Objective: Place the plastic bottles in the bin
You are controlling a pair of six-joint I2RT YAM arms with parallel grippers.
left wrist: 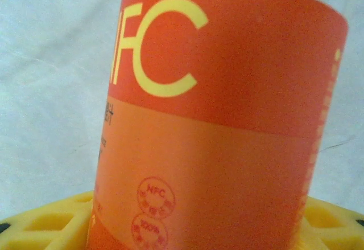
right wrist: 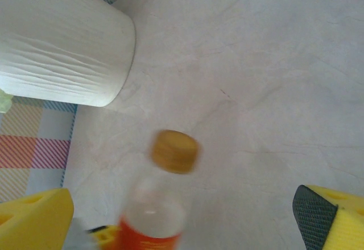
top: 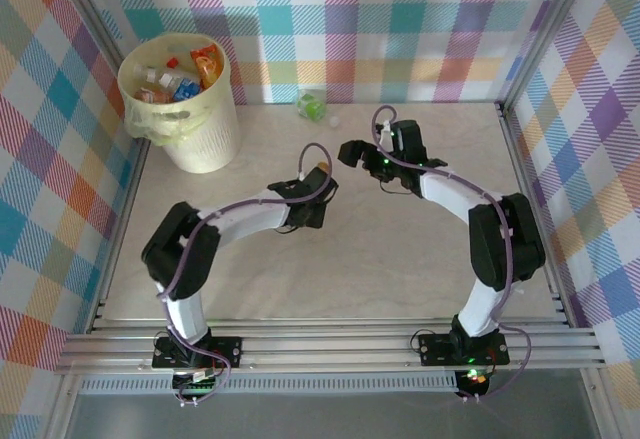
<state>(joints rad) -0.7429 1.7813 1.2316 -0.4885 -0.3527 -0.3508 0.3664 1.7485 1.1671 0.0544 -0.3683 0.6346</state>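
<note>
As it stands upright, the bin (top: 205,139) holds bottles (top: 180,77).

The top external camera sits high above and behind the arm bases, tilted down and forward. It is far enough back to take in the whole table (top: 400,279), the bin (top: 205,144), the left gripper (top: 312,197) and the right gripper (top: 352,151). The left wrist camera looks out along its yellow fingers (left wrist: 45,224), very close to an orange-labelled bottle (left wrist: 216,119) just ahead of the palm. The right wrist camera looks down past its own fingertips (right wrist: 34,218) at the tabletop from farther off. Ahead of that hand it shares the bottle with the left wrist view. Beyond the bottle, off to one side, it shares the bin's wall with the top view.
</note>
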